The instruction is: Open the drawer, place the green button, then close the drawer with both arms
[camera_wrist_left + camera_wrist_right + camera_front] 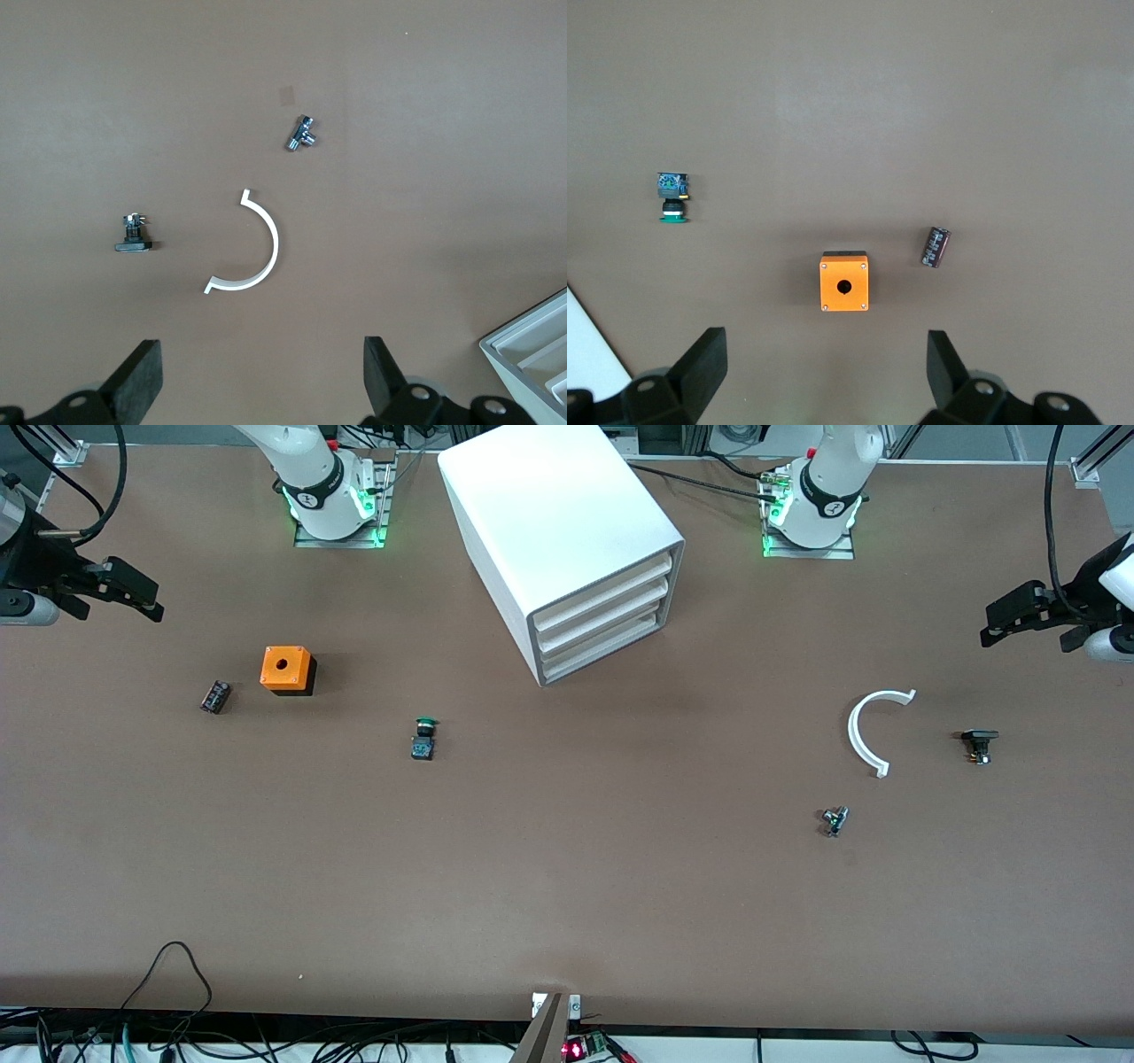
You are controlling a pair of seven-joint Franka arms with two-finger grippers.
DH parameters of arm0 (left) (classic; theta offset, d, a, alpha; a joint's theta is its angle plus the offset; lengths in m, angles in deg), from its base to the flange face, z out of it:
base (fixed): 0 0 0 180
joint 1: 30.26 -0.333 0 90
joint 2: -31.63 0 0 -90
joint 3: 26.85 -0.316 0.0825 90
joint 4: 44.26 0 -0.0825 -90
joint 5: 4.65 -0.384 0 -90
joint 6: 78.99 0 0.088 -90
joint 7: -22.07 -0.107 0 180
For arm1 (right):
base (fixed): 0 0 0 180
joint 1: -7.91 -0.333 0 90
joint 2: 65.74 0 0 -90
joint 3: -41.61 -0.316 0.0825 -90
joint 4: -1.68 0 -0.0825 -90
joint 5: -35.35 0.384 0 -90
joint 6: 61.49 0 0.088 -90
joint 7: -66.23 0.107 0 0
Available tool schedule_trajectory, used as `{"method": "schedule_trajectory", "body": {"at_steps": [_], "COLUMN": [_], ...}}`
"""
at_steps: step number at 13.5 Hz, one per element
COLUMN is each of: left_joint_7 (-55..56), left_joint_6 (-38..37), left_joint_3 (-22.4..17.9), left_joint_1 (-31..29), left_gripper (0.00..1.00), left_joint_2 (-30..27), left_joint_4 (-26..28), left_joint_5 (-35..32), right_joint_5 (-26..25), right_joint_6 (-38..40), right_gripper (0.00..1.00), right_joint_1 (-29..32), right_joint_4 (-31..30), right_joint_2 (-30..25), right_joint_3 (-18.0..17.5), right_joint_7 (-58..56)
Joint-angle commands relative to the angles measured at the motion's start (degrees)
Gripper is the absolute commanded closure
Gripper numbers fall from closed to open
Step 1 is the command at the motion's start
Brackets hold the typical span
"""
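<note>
Waiting arms: both arms hang above the table (567,903), each gripper up in the air at its own end, holding nothing.
Left gripper: the left gripper (1019,615) is over the table at the left arm's end; in the left wrist view its fingers (142,376) stand wide apart with bare table between them.
Right gripper: the right gripper (133,593) is over the table at the right arm's end; in the right wrist view its fingers (704,359) are also spread wide.
Cabinet: the white cabinet (554,531) stands near the edge where the robot bases are, between the 2 bases, its grey-framed front turned toward the front camera and the left arm's end.
Drawer: the drawer (602,649), lowest of 3, sits pushed in, level with the 2 above it.
Button: the button (424,739) lies on its side on the bare table, green cap toward the bases, nearer to the front camera than the cabinet and toward the right arm's end, well apart from both grippers.
Orange box: the orange box (287,670) with a round hole on top stands closer to the right arm's end than the button; a small dark cylinder (214,696) lies just beside it.
Left arm's end: a white half ring (864,731), a black-capped part (979,742) and a small silvery part (834,820) lie apart from each other.
</note>
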Motion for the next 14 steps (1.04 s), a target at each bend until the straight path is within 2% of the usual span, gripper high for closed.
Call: {"method": "schedule_trajectory", "body": {"at_steps": [1, 4, 6, 10, 13, 14], "left_joint_7": [-1.57, -0.87, -1.30, -1.48, -1.66, -1.66], "left_joint_6": [-1.00, -1.35, -1.79, -1.18, -0.56, -0.56], "left_joint_3": [0.11, 0.37, 1.33, 2.30, 4.49, 5.38], "left_joint_1": [-0.30, 0.49, 1.02, 1.37, 1.63, 1.63], "left_gripper": [0.00, 0.00, 0.00, 0.00, 0.00, 0.00], "left_joint_2": [0.76, 1.19, 3.20, 5.06, 11.64, 13.31], "left_joint_4": [-1.83, -3.92, -4.72, -2.79, 1.23, 2.82], "left_joint_5": [0.97, 0.97, 0.89, 1.06, 3.69, 6.74], "right_joint_5": [0.18, 0.36, 0.79, 0.80, 0.45, 0.62], "right_joint_6": [0.61, 1.05, 2.20, 1.06, -2.54, -2.64], "right_gripper": [0.00, 0.00, 0.00, 0.00, 0.00, 0.00], "right_joint_1": [0.24, -1.60, -1.61, -6.69, -9.86, -9.96], "right_joint_4": [0.59, 3.57, 3.93, 4.63, 6.21, 7.26], "right_joint_2": [1.38, 6.74, 8.16, 11.59, 16.14, 18.08], "right_joint_3": [-0.11, -0.55, -0.46, -0.55, -0.55, -0.55], "right_joint_7": [-0.58, -0.58, -0.59, -0.23, -0.49, -0.84]}}
